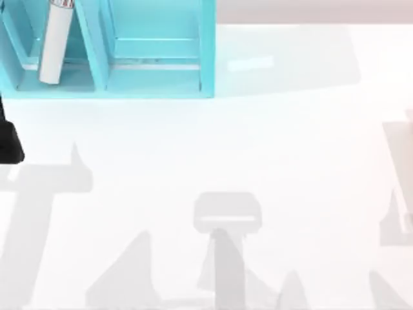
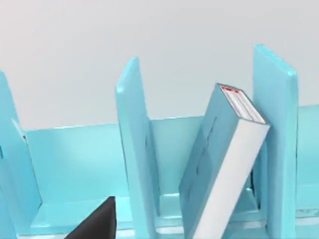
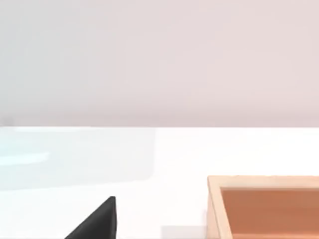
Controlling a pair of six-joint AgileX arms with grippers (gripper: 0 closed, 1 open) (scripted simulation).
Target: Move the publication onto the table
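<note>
One dark piece of the left arm (image 1: pixel 9 143) shows at the far left edge of the top view, over the white table (image 1: pixel 213 161) and in front of the teal compartment shelf (image 1: pixel 206 51). Whether the left gripper is open, closed or holding anything cannot be told from any view; in the left wrist view just one black fingertip (image 2: pixel 97 221) juts in at the edge, in front of the shelf's floor and apart from the book.

Next, in the shelf's left visible compartment in the top view, stands the publication (image 1: pixel 55 40), seen there as a white slab with a red-marked end. It is tilted, not upright. In the left wrist view the book (image 2: pixel 222 169) shows its teal-blue cover and white page edges; it sits between two dividers, its foot on the shelf floor and its upper corner leaning against the taller divider (image 2: pixel 276 139). The thinner divider (image 2: pixel 137 149) stands on its other side, near but apart from the cover. The compartment just right of the book in the top view holds nothing that can be made out.

In the right wrist view, a black fingertip (image 3: pixel 97 221) pokes in over the white table, and a light wooden tray (image 3: pixel 214 204) with an orange-brown interior sits on the table nearby. The right gripper's opening cannot be told either.
</note>
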